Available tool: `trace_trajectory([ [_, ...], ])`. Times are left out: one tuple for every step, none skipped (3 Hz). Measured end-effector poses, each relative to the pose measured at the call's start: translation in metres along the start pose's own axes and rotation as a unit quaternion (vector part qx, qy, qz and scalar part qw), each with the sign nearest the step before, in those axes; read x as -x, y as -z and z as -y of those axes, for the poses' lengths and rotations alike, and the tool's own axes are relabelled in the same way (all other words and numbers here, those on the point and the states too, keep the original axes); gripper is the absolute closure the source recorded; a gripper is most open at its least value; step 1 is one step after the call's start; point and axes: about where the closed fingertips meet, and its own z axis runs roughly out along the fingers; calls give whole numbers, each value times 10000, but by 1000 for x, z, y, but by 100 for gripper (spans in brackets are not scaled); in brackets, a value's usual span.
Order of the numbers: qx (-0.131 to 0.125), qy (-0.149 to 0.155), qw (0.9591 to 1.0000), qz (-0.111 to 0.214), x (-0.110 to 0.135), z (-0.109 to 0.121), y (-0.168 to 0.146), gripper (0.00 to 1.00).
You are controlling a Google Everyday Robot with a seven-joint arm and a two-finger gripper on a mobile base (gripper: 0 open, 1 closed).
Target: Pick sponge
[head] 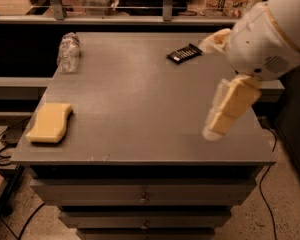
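The pale yellow sponge lies flat on the grey table near its front left corner. My gripper hangs from the white arm at the right side of the view, above the table's front right part, pointing down and to the left. It is far from the sponge, roughly the table's width apart, and it holds nothing that I can see.
A clear plastic bottle lies on its side at the back left of the table. A small black packet lies at the back right. Drawers sit below the table's front edge. Cables run on the floor at left.
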Motion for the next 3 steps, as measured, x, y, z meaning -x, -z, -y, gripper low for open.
trace_trajectory([
  [188,349,9969,678,61,0,-30,0],
  [438,535,9923,1031,106,-1,-67,0],
  [756,563,9883,1195,138,-4,-107,0],
])
